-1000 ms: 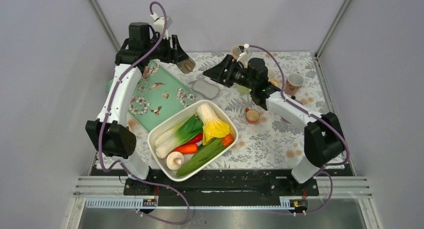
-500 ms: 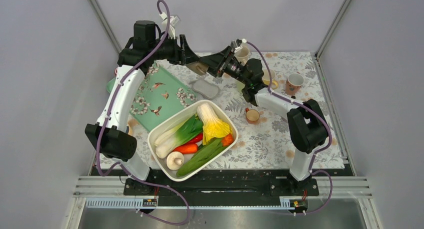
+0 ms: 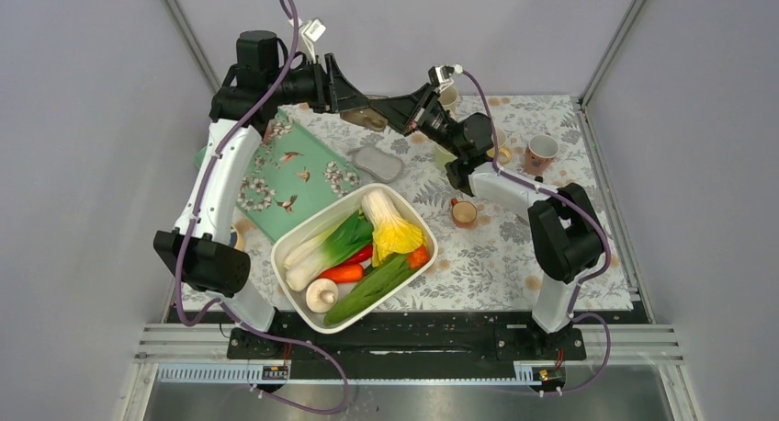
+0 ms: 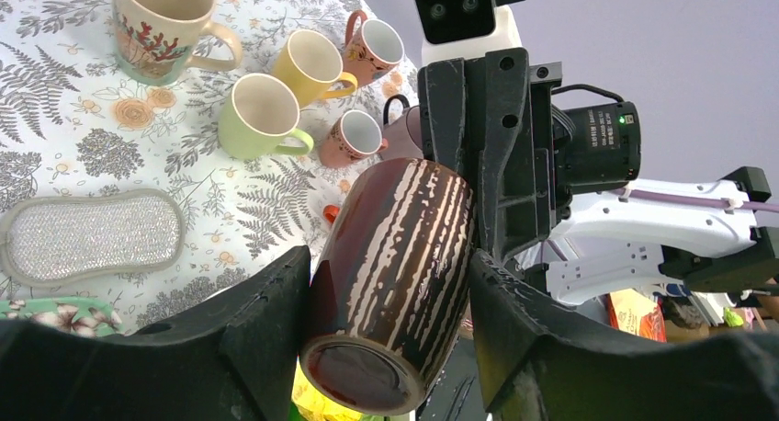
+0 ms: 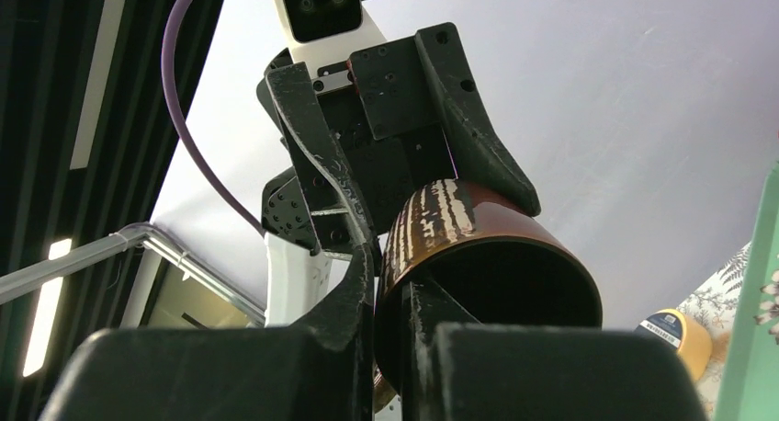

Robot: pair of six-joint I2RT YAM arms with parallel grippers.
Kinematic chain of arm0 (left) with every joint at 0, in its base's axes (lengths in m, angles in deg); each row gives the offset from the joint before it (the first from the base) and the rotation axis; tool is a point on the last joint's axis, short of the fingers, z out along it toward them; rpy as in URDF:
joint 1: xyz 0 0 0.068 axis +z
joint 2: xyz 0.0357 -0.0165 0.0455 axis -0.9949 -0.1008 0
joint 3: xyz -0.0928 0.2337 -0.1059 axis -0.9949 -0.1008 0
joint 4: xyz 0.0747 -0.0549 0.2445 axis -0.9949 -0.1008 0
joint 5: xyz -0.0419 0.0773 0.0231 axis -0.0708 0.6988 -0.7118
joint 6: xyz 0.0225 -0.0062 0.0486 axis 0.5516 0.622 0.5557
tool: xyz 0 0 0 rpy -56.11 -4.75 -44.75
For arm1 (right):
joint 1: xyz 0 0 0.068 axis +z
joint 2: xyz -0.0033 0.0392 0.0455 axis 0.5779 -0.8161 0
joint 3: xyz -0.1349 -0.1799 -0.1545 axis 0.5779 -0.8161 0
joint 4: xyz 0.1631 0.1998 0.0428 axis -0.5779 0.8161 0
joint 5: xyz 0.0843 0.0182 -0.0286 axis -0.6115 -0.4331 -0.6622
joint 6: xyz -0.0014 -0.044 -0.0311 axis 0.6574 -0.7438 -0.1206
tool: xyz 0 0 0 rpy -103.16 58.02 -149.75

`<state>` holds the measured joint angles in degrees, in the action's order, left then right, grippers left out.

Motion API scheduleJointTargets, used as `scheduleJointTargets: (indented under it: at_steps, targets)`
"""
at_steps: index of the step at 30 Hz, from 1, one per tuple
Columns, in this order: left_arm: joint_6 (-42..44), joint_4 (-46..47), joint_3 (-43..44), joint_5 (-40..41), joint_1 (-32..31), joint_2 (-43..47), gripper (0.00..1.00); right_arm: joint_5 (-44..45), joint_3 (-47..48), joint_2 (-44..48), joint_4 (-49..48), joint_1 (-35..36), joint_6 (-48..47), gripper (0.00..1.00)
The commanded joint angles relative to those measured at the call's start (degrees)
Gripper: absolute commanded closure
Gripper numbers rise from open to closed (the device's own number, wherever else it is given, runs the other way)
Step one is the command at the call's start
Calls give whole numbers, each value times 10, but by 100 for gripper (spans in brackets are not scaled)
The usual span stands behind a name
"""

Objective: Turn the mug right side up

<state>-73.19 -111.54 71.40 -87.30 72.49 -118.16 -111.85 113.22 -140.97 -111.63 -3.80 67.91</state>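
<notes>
So the tub point(image 3: 287, 272) of veggies point(image 3: 367, 246) sits near-centre on the table point(image 3: 514, 256), with the mat point(image 3: 294, 173) behind it to the left and the scrub pad point(image 3: 377, 163) just right of the mat. A small cup point(image 3: 463, 212) is right of the tub, and another cup point(image 3: 540, 152) is farther back right. The mug point(image 4: 395, 292) is up in the air over the far middle, left gripper point(image 3: 356, 108) on its left and right gripper point(image 3: 397, 116) on its right.

Gap between my left fingers point(image 4: 257, 329) is filled by the mug point(image 4: 395, 283). My right gripper point(image 5: 388, 283) pinches its rim just ahead of those tips, blocking forward. Well below them lie the sponge point(image 4: 92, 235) and cups point(image 4: 257, 113); outer sides are open air.
</notes>
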Motion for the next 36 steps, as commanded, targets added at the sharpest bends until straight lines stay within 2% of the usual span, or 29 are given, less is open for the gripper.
scheduleJointTargets:
  at_steps: [1, 7, 10, 16, 21, 28, 31, 33, 36]
  targets:
    - [31, 27, 7, 30, -14, 11, 100, 17, -4, 43, -29, 25, -14, 100]
    - [13, 47, 14, 39, 14, 3, 100, 23, -32, 65, -28, 25, -34, 100]
    - [4, 56, 22, 48, 34, -10, 91, 25, -46, 83, -2, 25, -57, 100]
    - [0, 63, 24, 46, 45, -21, 84, 39, -66, 101, 10, 24, -82, 100]
    - [0, 63, 37, 62, 66, -24, 70, 51, -79, 110, 37, 24, -106, 100]
    - [-1, 57, 31, 66, 86, -17, 65, 57, -87, 124, 76, 23, -141, 100]
    - [42, 27, 44, 90, 87, -13, 56, 52, -80, 158, 185, 23, -235, 100]
    - [102, 2, 49, 123, 87, -5, 46, 66, -49, 205, 359, 24, -380, 100]
    - [203, -26, 39, 209, 87, 15, 30, 167, 14, 263, 662, 24, -601, 100]
